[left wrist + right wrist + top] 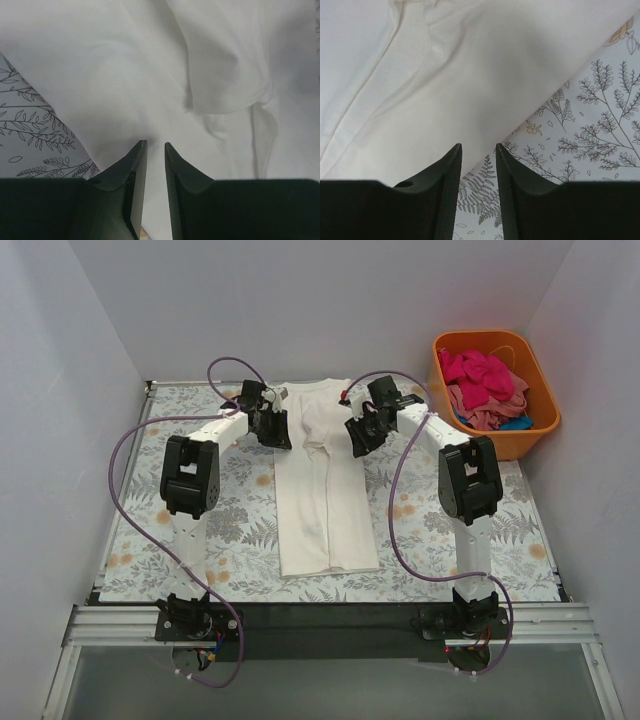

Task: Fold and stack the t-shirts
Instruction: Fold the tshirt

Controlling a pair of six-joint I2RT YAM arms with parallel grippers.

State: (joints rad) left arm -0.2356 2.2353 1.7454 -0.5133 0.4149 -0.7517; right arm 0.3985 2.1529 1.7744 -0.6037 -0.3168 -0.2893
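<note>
A white t-shirt (325,490) lies flat mid-table, its sides folded in so it forms a long narrow strip; it fills the left wrist view (150,75) and the upper left of the right wrist view (420,75). My left gripper (278,430) hovers at its upper left edge, jaws a narrow gap apart (156,144), with nothing held. My right gripper (358,435) hovers at its upper right edge, jaws apart (477,146) over the shirt's edge and the tablecloth, also empty. Magenta (480,370), pink (490,405) and blue (517,423) tees lie heaped in the tub.
An orange plastic tub (520,445) stands at the back right beyond the right arm. A floral tablecloth (240,520) covers the table. White walls close in on the left, back and right. Purple cables loop off both arms.
</note>
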